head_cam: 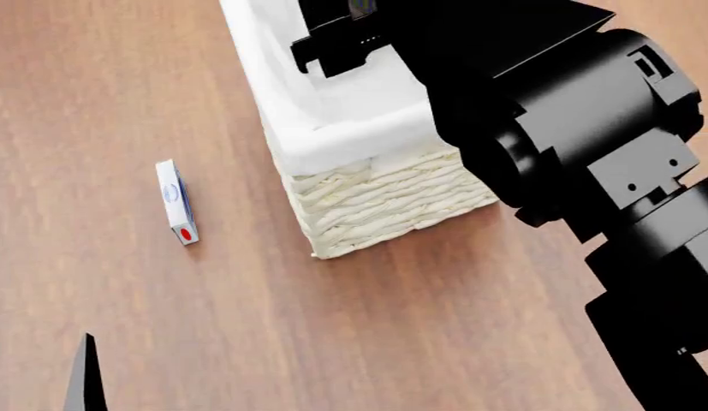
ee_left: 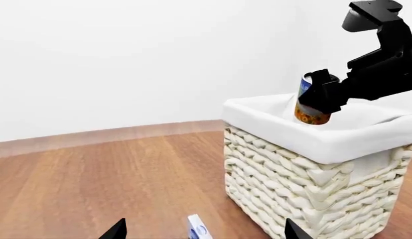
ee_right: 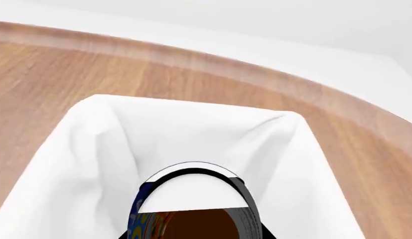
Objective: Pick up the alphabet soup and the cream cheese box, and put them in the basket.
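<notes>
Wooden flooring fills my head view, with a pale wall and skirting behind it in the wrist views. At the left of the head view the cream cheese box [head_cam: 176,202] lies flat on the floor, apart from the basket [head_cam: 377,193] at centre. My left gripper [ee_left: 200,232] shows only two dark fingertips at the bottom edge of its own camera, spread wide with nothing between them; the box stands just past them at the lower middle of that frame. Further right in that frame, my right gripper [ee_left: 320,99] is clamped on the alphabet soup [ee_left: 310,108], which hangs over the basket's open mouth, its lower end about level with the white cloth lining [ee_left: 339,139]. The right wrist camera looks down past the can onto the lining.

I judge the drop the risk here. If I let go while the can sits near the rim, it could clip the folded cloth and roll off outside. Lowering carelessly could also shove the basket. On the left, closing off-centre could skid the thin box along the wood.
</notes>
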Robot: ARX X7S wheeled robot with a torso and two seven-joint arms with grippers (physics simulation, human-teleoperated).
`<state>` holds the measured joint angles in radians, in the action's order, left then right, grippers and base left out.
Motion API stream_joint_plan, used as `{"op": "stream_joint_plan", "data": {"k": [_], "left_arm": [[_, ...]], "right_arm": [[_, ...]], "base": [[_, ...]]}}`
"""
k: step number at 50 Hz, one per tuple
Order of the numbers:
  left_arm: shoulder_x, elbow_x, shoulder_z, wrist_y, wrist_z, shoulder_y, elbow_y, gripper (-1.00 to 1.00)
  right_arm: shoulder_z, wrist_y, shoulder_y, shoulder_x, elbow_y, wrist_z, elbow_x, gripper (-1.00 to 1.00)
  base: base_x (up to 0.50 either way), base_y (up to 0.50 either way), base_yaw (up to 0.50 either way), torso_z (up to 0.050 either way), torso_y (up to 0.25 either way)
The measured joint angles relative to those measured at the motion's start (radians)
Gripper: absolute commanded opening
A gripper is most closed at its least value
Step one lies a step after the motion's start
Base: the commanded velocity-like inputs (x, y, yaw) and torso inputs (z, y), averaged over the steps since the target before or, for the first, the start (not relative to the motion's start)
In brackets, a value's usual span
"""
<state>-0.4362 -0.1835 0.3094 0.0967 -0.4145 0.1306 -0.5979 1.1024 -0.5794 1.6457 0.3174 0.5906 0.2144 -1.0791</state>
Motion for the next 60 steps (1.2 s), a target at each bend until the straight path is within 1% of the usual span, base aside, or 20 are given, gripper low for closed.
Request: {"op": "stream_joint_plan", "data": {"k": [24,25,51,55,60], "left_arm": [[-0.010,0.003,-0.001,0.007,-0.011,0.016,-0.016,1.00],[-0.011,0.003,-0.001,0.007,-0.012,0.017,-0.016,1.00],[-0.013,0.002,0.006,0.009,-0.016,0.012,-0.009,1.00],[-0.013,0.002,0.007,0.009,-0.016,0.010,-0.005,1.00],[-0.012,0.003,0.010,0.009,-0.016,0.006,0.000,1.00]], "right_arm": [[0.012,-0.012,-0.017,0.004,-0.031,0.019,0.008,-1.00],[0.012,-0.013,-0.017,0.005,-0.032,0.020,0.008,1.00],[0.008,-0.010,-0.012,0.002,-0.041,0.007,0.062,1.00],[0.001,-0.007,-0.018,0.022,-0.088,0.026,0.058,1.00],[-0.021,-0.006,-0.038,0.080,-0.223,0.082,0.037,1.00]], "base": [[0.00,0.00,0.00,0.000,0.001],[0.00,0.00,0.00,0.000,0.000],[0.00,0.00,0.00,0.000,0.000],[0.00,0.00,0.00,0.000,0.000],[0.00,0.00,0.00,0.000,0.000]]}}
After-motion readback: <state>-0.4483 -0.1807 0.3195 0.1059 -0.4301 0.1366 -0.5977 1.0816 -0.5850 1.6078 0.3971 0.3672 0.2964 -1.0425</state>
